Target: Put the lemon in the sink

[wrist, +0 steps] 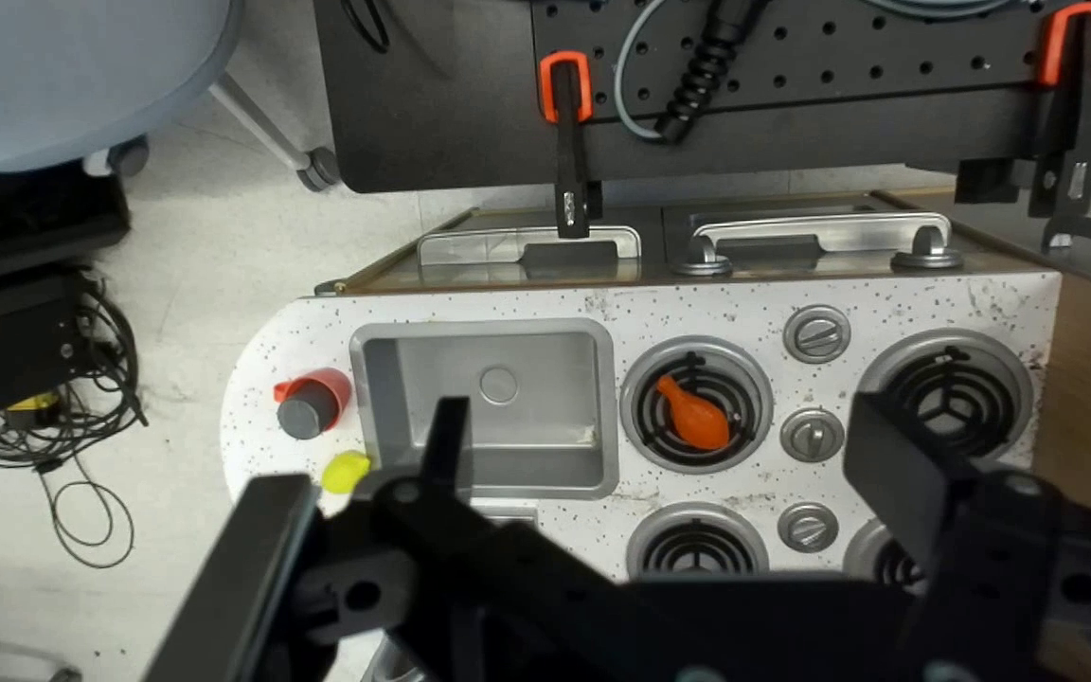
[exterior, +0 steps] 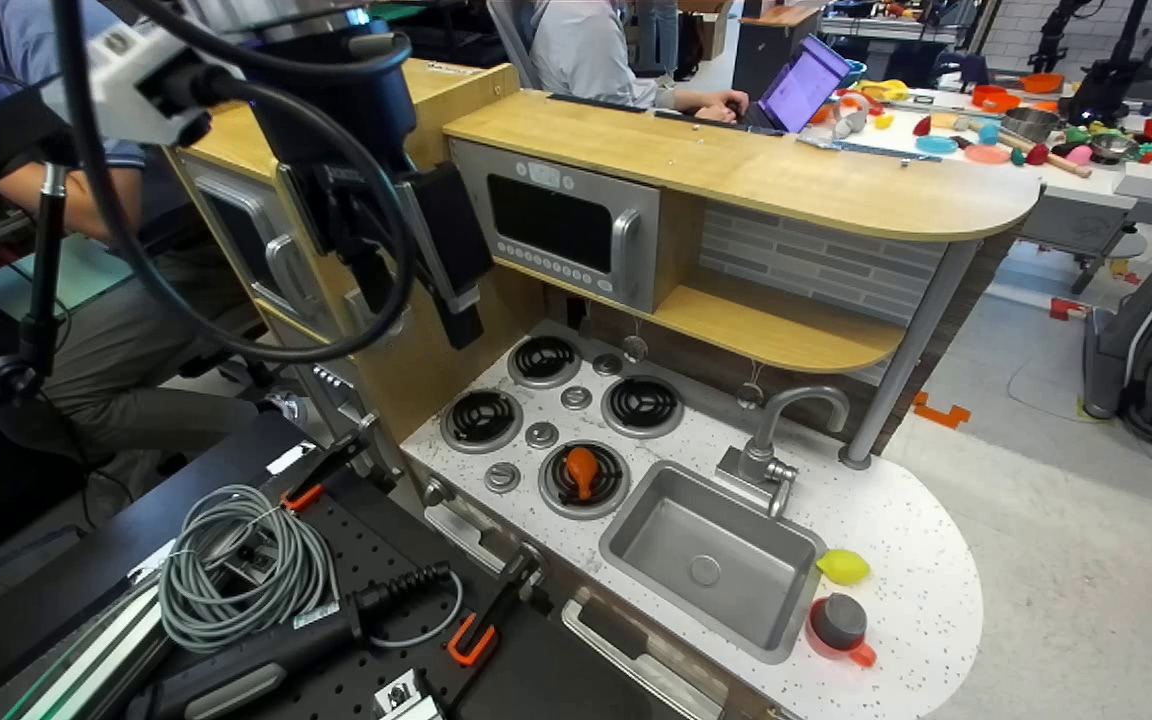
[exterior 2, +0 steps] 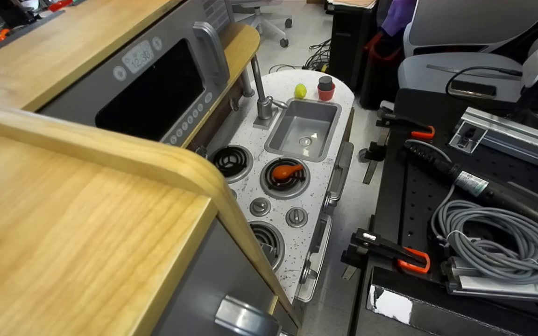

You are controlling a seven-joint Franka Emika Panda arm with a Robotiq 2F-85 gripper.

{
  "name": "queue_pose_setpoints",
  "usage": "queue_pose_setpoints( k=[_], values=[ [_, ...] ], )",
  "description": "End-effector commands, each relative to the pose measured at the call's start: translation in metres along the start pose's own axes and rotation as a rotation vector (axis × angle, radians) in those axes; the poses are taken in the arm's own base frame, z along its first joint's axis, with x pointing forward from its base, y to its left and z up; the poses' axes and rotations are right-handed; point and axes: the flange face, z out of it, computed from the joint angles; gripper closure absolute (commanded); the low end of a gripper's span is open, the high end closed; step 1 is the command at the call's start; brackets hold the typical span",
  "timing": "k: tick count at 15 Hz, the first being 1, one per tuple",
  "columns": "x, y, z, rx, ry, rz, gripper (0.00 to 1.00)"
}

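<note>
The lemon [exterior: 844, 567] is small and yellow-green. It lies on the white counter at the sink's end, close against the rim; it also shows in an exterior view [exterior 2: 300, 91] and in the wrist view [wrist: 345, 472]. The sink [exterior: 671, 545] is a grey rectangular basin with nothing in it, seen also in an exterior view [exterior 2: 308, 128] and the wrist view [wrist: 541, 412]. My gripper [wrist: 656, 412] is wide open and empty, high above the counter. In an exterior view the gripper [exterior: 416, 305] hangs at the upper left, well away from the lemon.
A red cup [exterior: 841, 652] with a dark grey piece in it stands beside the lemon. An orange drumstick-shaped toy [exterior: 582, 472] lies on a burner. The faucet [exterior: 771, 440] arches behind the sink. A wooden shelf [exterior: 766, 315] and toy microwave [exterior: 556, 225] overhang the counter's back.
</note>
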Motion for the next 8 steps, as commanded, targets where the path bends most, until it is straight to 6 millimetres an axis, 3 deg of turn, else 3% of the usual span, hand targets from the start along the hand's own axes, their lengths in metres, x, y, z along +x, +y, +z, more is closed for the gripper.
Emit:
queue_pose_setpoints(
  k=[1,8],
  values=[
    [0.014,0.023,0.022,0.027,0.054,-0.040,0.00],
    [0.038,0.088,0.103,0.080,0.067,0.015,0.00]
  ],
)
